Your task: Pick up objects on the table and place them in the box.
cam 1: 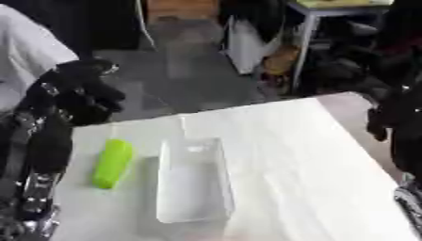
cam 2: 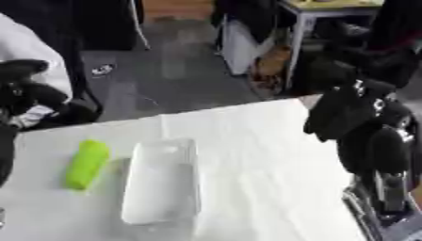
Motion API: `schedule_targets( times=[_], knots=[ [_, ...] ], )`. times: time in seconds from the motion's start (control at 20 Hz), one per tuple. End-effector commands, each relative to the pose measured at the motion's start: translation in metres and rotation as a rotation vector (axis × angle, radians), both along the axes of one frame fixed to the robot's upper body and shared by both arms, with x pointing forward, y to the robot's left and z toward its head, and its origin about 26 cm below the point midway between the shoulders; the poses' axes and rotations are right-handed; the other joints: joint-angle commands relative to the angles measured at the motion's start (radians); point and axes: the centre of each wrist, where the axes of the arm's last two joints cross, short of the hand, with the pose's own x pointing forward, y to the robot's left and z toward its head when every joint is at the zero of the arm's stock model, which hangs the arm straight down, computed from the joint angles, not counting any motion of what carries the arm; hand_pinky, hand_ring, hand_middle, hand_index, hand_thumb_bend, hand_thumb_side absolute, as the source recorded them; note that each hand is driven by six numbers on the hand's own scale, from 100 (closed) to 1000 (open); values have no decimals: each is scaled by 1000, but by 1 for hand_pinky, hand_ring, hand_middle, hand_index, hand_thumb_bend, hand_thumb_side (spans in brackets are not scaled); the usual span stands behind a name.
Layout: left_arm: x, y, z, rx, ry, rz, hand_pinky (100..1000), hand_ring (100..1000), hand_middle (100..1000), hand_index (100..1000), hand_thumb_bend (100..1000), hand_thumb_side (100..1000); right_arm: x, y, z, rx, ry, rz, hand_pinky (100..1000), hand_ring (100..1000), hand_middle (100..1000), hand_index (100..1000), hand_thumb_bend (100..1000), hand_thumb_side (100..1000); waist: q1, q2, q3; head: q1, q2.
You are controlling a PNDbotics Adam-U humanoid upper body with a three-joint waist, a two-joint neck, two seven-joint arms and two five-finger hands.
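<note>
Clear plastic box [cam 1: 194,181] is sitting near-centre on the white table [cam 1: 280,155], long side running near to far, nothing visible inside. Green oblong object [cam 1: 112,163] is lying just left of the box, apart from it, tilted slightly. Left hand [cam 1: 82,92] is hanging above the table's far-left corner, fingers curled, holding nothing. Right hand [cam 2: 346,110] is hovering at the table's far-right edge, fingers pointing down; can't tell whether they're apart or together.
</note>
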Motion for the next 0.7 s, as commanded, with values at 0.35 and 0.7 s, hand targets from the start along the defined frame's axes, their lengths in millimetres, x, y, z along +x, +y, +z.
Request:
schedule_targets(
  times=[0.35,0.7],
  knots=[
    [-2,7,8,-24,-29,45,542,592,790,838,365,893,-2,-5,5,-37,3,-41,100,378,425,511,100,701,1,-16,-5,-19,-45],
    [-2,31,20,180,81,434,450,580,809,857,431,911,-3,-21,1,12,69,-200,100,377,428,513,100,697,11,-38,-8,14,-9]
  ],
)
